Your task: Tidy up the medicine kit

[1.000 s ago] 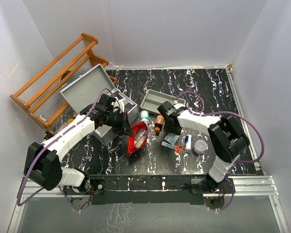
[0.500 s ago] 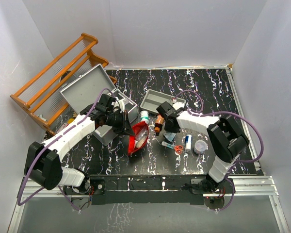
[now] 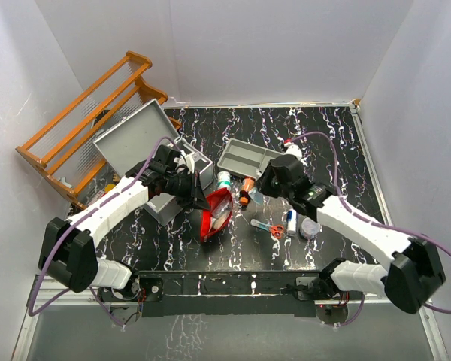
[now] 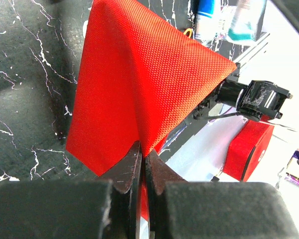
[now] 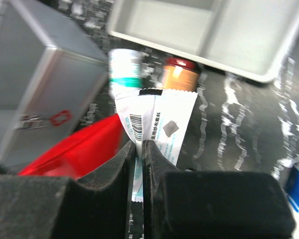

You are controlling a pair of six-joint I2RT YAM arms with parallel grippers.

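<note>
Just left of the red pouch (image 3: 216,213), the medicine kit (image 3: 128,139) stands with its lid thrown back. The left arm reaches over its open box, so a careless swing could, I judge, shove the case or knock the lid. The pouch hangs from a thin fold of fabric pinched between the left fingers (image 4: 127,172). That cloth may slip, or the mouth may tip and spill what is inside, perhaps something pale, though the view is too poor to say. Right of the pouch, the right fingers (image 5: 114,164) pinch a white packet (image 5: 162,127) near its middle, but it could flop or slide free when carried. Counted: one wooden rack (image 3: 83,120) far left of the pouch, one kit, one grey tray (image 3: 240,156) behind the pouch, one pouch. Just behind the pouch are two bottles, an amber bottle (image 3: 246,188) and a white-and-green bottle (image 3: 224,180). To its right lie one round tub (image 3: 311,227), one tube (image 3: 292,221), and one pair of scissors (image 3: 270,228).
</note>
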